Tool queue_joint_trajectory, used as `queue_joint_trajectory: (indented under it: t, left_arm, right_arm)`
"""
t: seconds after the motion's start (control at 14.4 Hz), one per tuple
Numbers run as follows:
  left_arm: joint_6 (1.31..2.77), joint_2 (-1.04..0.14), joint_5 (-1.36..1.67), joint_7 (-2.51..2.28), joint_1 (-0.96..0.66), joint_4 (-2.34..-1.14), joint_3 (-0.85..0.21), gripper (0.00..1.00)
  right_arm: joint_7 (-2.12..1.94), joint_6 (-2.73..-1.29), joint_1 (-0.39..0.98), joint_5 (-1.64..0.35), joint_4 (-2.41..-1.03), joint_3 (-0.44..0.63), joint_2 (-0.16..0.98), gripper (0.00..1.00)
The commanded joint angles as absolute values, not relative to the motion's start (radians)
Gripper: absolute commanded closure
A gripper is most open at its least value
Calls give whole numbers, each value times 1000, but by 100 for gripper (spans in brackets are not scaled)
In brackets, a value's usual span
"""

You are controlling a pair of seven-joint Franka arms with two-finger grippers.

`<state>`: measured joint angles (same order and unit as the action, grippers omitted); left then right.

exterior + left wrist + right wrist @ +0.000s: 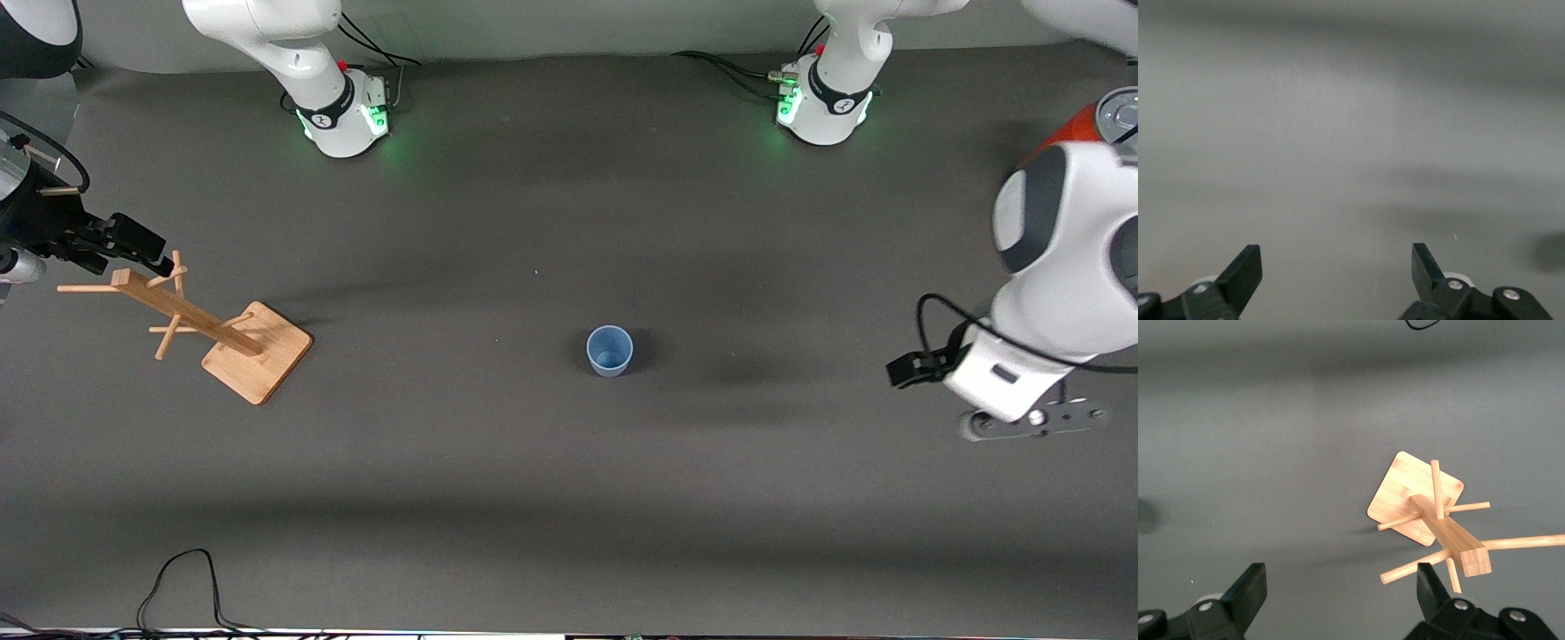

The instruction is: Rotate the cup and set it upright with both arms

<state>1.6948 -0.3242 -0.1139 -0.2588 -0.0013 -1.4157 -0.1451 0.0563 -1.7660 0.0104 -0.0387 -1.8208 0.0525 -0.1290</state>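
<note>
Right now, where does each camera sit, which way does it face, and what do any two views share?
Front view: high across the table, facing both bases; shows cup, rack, both arms.
Left wrist view: on the left arm, looking down at bare table; open left gripper shows.
Right wrist view: on the right arm, over the rack; open right gripper shows.
Shared: front and right wrist views both show the rack.
</note>
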Motion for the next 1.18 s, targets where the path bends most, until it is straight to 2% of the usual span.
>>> queue_joint_trajectory:
  t: [0.0,0.21,0.35,0.48,0.62,0.69,0.83,1.04,1.11]
  left_arm:
    - [1651,-218,-49,-219,35,-1491,-150,0]
    - [1644,-175,-49,-218,63,-1535,-152,0]
    - [1655,-109,-49,-218,46,-1626,-121,0]
    - [1663,-26,-48,-187,-39,-1710,-4,0]
    - [1667,65,-48,-161,-215,-1800,217,0]
    - [1689,107,-48,-161,-227,-1853,244,0]
    - [1684,110,-48,-163,-200,-1855,232,0]
    - [1683,107,-43,-172,-45,-1842,57,0]
    - [1683,106,-43,-175,-38,-1839,43,0]
  right_arm:
    - [20,-1723,9,-35,-1809,55,-135,0]
    - [23,-1720,9,-34,-1801,55,-127,0]
    - [20,-1720,9,-32,-1801,55,-126,0]
    - [15,-1718,9,-32,-1801,54,-126,0]
    - [-18,-1720,11,-29,-1796,52,-115,0]
    - [-41,-1720,11,-25,-1790,52,-112,0]
    - [-48,-1720,12,-18,-1787,49,-109,0]
    - [-45,-1720,11,-17,-1787,38,-106,0]
    - [-43,-1720,11,-17,-1787,38,-100,0]
